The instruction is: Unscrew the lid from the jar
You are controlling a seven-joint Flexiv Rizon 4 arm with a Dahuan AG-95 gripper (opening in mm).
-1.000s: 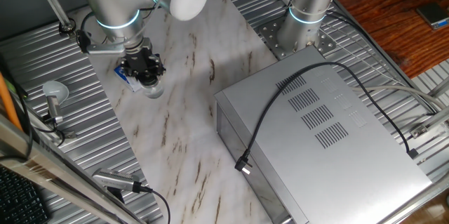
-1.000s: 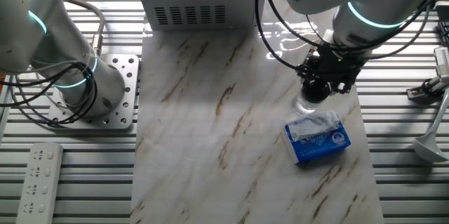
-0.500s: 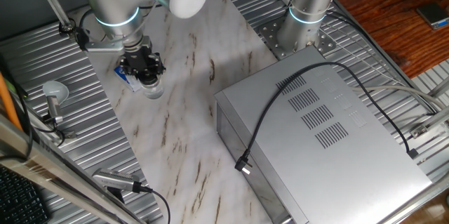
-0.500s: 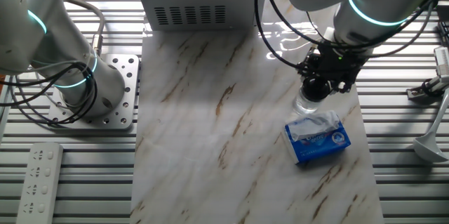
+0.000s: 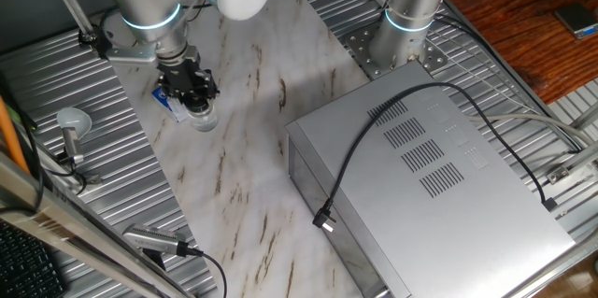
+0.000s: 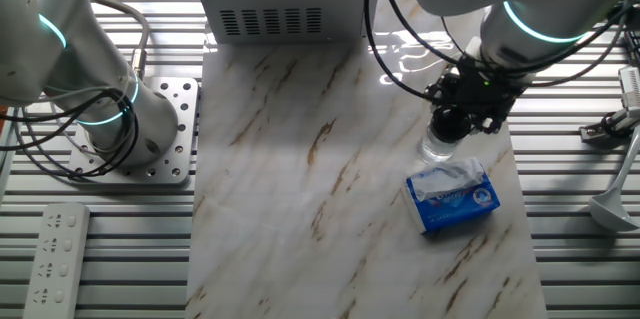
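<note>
The gripper points straight down with its black fingers pressed onto the lid, pinching it from two sides — the cap itself is mostly hidden between them. Directly beneath, the jar stands upright on the marble tabletop, its clear body showing below the fingers. A blue-and-white packet lies just beside the jar, touching or nearly so. The grey metal box sits well apart — a black cable draped across its top
</note>
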